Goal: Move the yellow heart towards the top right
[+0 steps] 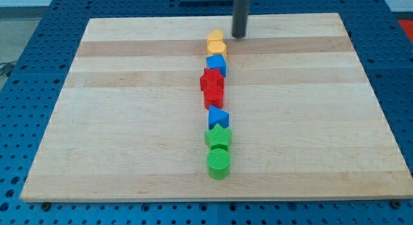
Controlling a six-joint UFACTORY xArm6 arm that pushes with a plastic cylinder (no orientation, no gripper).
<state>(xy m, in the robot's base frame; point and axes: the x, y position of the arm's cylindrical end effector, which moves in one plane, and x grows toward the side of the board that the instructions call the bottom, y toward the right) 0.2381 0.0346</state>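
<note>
1. Locate the desk (129, 135): a pale wooden board carrying one line of blocks running from the view's top to the view's bottom, near the middle.
2. Identify the line from the top: yellow heart (215, 37), yellow hexagon (217, 48), blue block (217, 64), two red blocks (212, 85) touching each other, blue triangle (218, 117), green star (218, 136), green cylinder (218, 162).
3. Note that the yellow heart sits first in the line, touching the yellow hexagon below it. Its shape is small and hard to confirm.
4. Find my tip (239, 35): it rests on the desk just to the right of the yellow hexagon and yellow heart, near them but apparently not touching.
5. Note the jaws: this rig has none, only a rod, so no open or closed state applies.
6. Judge progress: the heart lies in the line, so the move appears not begun.
7. Expect a repositioning first. The tip stands on the heart's right side; pushing towards the top right calls for contact from the heart's lower left.
8. Watch the yellow hexagon: it may be carried along.
</note>
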